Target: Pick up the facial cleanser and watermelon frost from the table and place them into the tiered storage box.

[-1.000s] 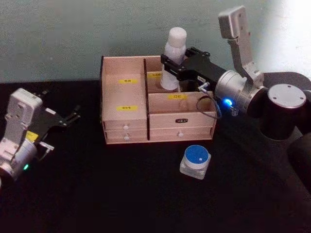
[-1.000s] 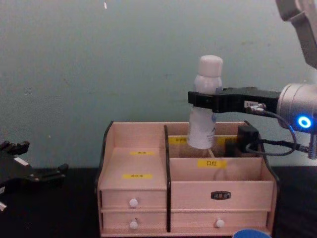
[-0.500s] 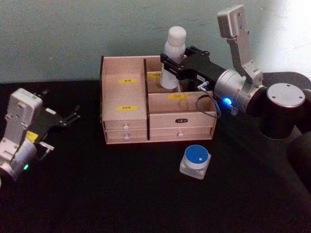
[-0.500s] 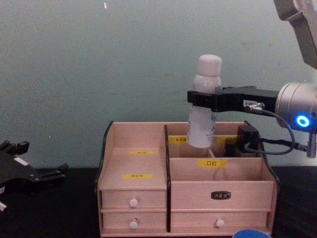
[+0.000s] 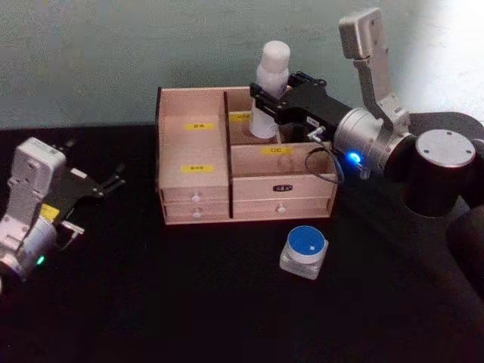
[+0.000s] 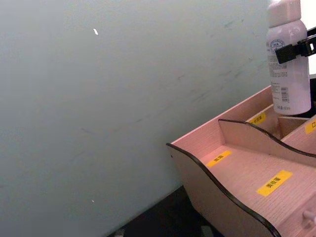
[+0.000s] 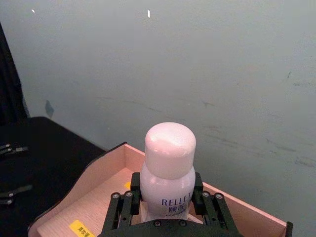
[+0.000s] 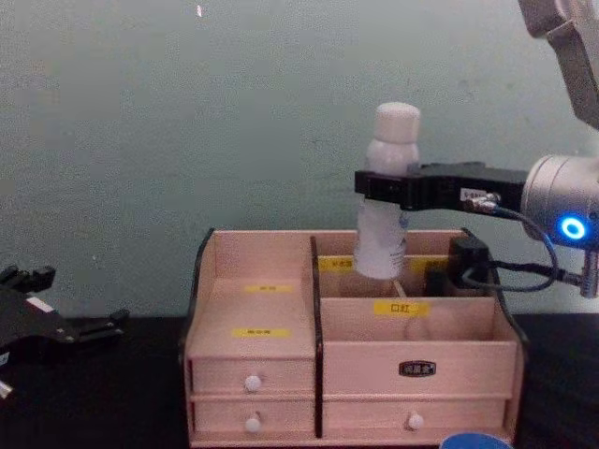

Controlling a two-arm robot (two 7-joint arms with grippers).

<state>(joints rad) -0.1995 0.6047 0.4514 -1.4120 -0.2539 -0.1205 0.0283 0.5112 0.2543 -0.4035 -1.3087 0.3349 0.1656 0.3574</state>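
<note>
Facial cleanser (image 5: 274, 64) unshifted, clamped in right claw (image 5: 266, 101), partway into tiered storage box (image 5: 194, 185); blue-lidded jar (image 5: 305, 249) in front.

Silver-grey arms, black left pincer (image 5: 112, 181) and right pincer (image 5: 262, 103); the right arm (image 5: 374, 136) has a blue ring light (image 5: 353, 158) and a looped cable (image 8: 520, 219).

The right gripper (image 5: 266, 103) clamps the facial cleanser (image 5: 272, 66) upright over the tiered storage box's (image 5: 193, 155) rear right compartment, base seemingly inside. A blue-lidded jar (image 5: 305, 249) sits before the box; the left gripper (image 5: 107, 184) idles far left.
</note>
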